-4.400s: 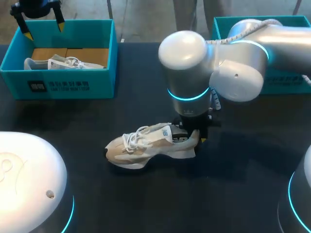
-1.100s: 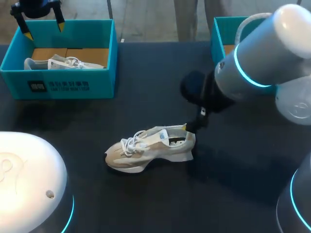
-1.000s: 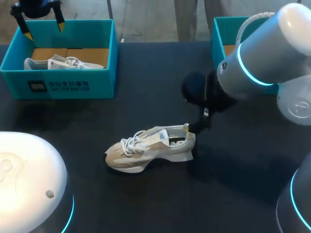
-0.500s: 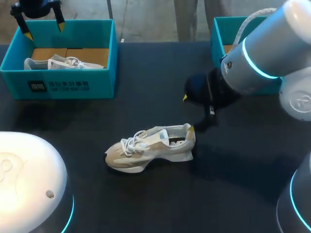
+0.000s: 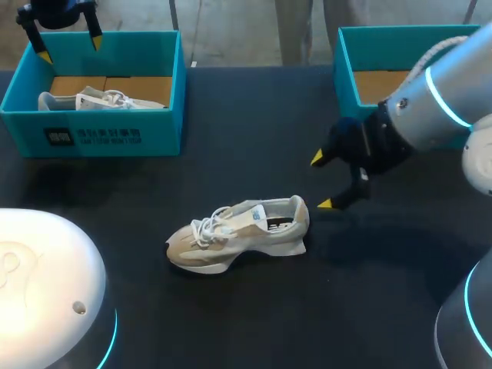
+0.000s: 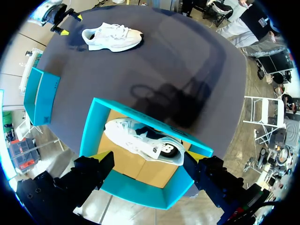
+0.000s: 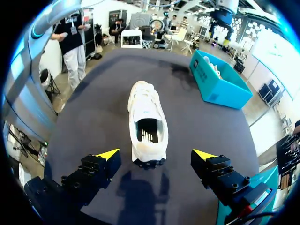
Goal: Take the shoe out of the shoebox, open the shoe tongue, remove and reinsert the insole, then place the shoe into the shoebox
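right gripper [image 5: 321,181] raised, aimed at shoe [image 5: 238,233] heel | fingers apart, shoe just ahead, untouched | left gripper [image 5: 71,44] far from shoe, fingers apart

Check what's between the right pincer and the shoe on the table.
Nothing: only open air separates the right pincer from the heel of the shoe. The head view shows it best.
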`<state>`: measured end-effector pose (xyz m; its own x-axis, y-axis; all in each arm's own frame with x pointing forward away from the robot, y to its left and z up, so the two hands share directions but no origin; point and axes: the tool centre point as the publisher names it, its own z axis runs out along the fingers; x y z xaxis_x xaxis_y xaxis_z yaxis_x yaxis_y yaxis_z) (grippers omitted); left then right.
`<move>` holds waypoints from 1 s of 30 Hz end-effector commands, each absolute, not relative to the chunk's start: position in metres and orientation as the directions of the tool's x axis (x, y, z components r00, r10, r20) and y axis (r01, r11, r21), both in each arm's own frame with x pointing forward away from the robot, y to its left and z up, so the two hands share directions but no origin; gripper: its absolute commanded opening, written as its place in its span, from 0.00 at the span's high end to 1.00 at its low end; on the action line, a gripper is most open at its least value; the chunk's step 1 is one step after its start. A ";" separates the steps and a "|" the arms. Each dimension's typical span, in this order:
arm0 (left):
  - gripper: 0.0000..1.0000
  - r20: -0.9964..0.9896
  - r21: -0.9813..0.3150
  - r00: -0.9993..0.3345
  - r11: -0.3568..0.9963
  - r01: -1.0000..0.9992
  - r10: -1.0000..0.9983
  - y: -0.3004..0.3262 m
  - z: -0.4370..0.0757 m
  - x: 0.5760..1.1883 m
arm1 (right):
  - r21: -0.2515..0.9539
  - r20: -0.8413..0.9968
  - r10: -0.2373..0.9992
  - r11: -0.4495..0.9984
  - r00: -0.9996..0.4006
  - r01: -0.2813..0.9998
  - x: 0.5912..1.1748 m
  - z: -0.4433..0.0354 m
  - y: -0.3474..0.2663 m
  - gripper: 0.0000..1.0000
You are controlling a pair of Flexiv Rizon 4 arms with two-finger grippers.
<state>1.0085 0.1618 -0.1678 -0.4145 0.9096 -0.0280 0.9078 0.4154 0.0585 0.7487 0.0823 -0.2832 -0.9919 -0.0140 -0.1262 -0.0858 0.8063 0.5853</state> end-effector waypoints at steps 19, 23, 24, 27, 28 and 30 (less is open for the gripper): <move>0.00 -0.026 0.060 -0.414 0.415 0.908 0.910 0.162 -0.168 1.008 | 0.739 -0.089 -0.009 0.670 -0.996 -0.072 0.759 -0.359 0.035 0.00; 0.00 -0.026 0.060 -0.414 0.415 0.908 0.910 0.162 -0.168 1.008 | 0.741 -0.087 -0.001 0.668 -0.996 -0.066 0.758 -0.365 0.034 0.00; 0.00 -0.026 0.060 -0.414 0.415 0.908 0.910 0.162 -0.168 1.008 | 0.741 -0.087 0.001 0.668 -0.996 -0.064 0.757 -0.366 0.034 0.00; 0.00 -0.026 0.060 -0.414 0.415 0.908 0.910 0.162 -0.168 1.008 | 0.742 -0.084 0.010 0.668 -0.996 -0.055 0.755 -0.370 0.035 0.00; 0.00 -0.026 0.060 -0.414 0.415 0.908 0.910 0.162 -0.168 1.008 | 0.745 -0.084 0.013 0.665 -0.996 -0.054 0.755 -0.370 0.036 0.00; 0.00 -0.026 0.060 -0.414 0.415 0.908 0.910 0.162 -0.168 1.008 | 0.750 -0.080 0.012 0.660 -0.997 -0.052 0.754 -0.373 0.036 0.00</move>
